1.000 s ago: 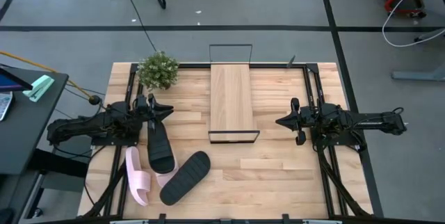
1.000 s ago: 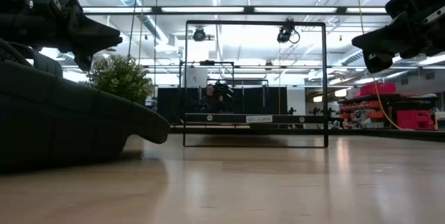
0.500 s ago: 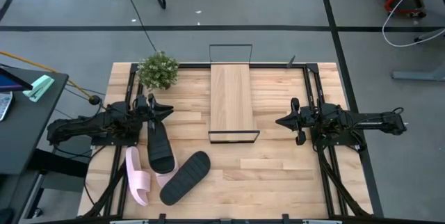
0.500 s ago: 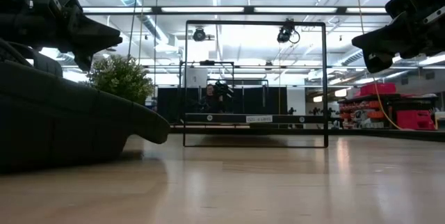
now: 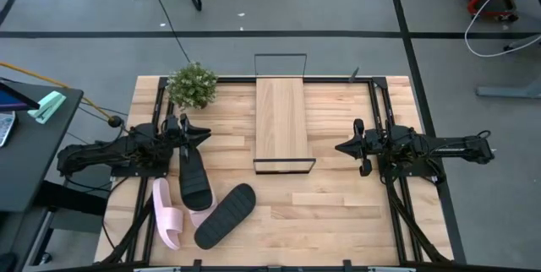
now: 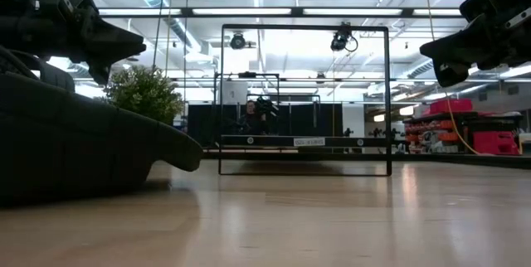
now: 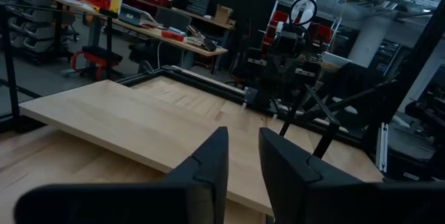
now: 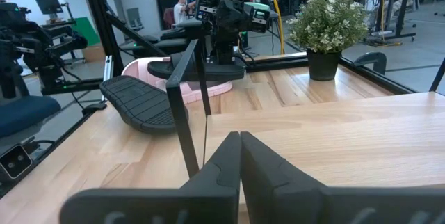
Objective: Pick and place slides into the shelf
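Your slatted light-wood surface [image 5: 338, 213] carries a long pale-wood shelf [image 5: 281, 124], a small potted plant [image 5: 193, 85], two black slides [image 5: 225, 214] and pale pink slides [image 5: 166, 214].

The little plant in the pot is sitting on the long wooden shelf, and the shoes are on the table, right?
Not quite. The plant stands on the table beside the shelf, not on it, as the high view shows. The shoes are on the table.

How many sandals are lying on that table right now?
4, all near the left arm: one black slide sandal below the left gripper, another black slide sandal angled nearer the front, one pale pink slide sandal outermost, and a second pink one mostly hidden between them.
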{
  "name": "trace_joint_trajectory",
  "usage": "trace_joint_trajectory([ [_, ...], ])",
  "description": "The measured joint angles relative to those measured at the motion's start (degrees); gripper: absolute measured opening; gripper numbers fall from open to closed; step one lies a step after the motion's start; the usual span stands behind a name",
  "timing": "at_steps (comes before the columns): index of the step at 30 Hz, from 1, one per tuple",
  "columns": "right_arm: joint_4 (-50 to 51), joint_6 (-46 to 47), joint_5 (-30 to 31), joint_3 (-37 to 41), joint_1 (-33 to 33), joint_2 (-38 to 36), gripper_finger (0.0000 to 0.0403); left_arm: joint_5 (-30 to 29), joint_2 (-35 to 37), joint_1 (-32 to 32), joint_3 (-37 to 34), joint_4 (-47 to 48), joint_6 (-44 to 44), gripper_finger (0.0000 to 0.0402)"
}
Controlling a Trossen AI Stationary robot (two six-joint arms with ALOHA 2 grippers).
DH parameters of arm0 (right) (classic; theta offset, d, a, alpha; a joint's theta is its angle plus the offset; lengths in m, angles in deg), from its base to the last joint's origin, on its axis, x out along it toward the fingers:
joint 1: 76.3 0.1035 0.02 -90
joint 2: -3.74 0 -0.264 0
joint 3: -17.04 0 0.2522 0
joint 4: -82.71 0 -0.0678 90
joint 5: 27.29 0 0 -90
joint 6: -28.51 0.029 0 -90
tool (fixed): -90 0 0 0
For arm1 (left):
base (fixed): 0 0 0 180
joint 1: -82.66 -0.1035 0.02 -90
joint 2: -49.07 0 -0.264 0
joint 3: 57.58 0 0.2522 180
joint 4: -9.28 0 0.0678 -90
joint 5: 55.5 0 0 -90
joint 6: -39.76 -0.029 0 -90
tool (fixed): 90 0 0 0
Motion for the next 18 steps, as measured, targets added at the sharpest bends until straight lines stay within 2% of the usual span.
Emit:
trace_joint_trajectory([
  [11, 0.0, 0.0, 0.0, 0.0, 0.0, 0.0, 0.0014, 0.0, 0.0, 0.0, 0.0, 0.0, 0.0, 0.0081],
  [18, 0.0, 0.0, 0.0, 0.0, 0.0, 0.0, 0.0014, 0.0, 0.0, 0.0, 0.0, 0.0, 0.0, 0.0089],
])
